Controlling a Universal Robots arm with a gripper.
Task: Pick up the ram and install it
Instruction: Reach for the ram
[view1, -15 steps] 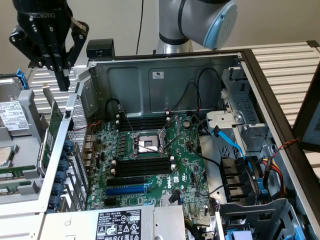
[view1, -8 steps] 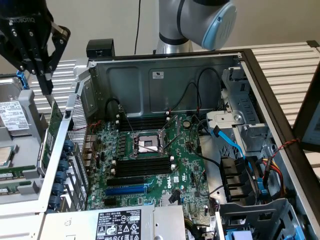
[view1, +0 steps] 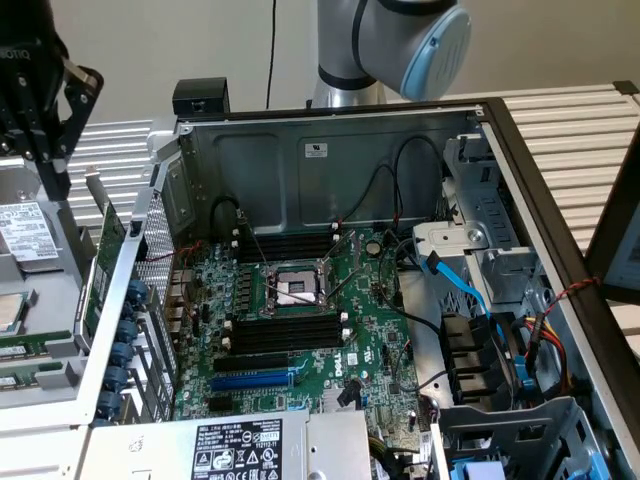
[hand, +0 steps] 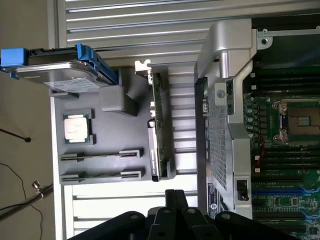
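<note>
Two ram sticks stand on edge in the holders of a grey tray (hand: 112, 125); they are thin strips, ram (hand: 100, 155) and a second one (hand: 100, 175) beside it. In the exterior view, the ram (view1: 18, 344) lies at the far left edge, partly cut off. My black gripper (view1: 48, 165) hangs above the tray at the exterior view's upper left, well apart from the sticks and holding nothing that I can see. Its dark body (hand: 172, 205) shows in the wrist view. Black memory slots (view1: 285, 335) flank the CPU socket (view1: 292, 288) on the motherboard.
The tray also carries a hard drive in a blue caddy (hand: 60, 70), a loose CPU (hand: 77, 127) and an upright green card with a metal bracket (hand: 157, 135). The open computer case (view1: 330, 150) has cables, a blue SATA lead (view1: 465, 290) and drive bays on the exterior view's right.
</note>
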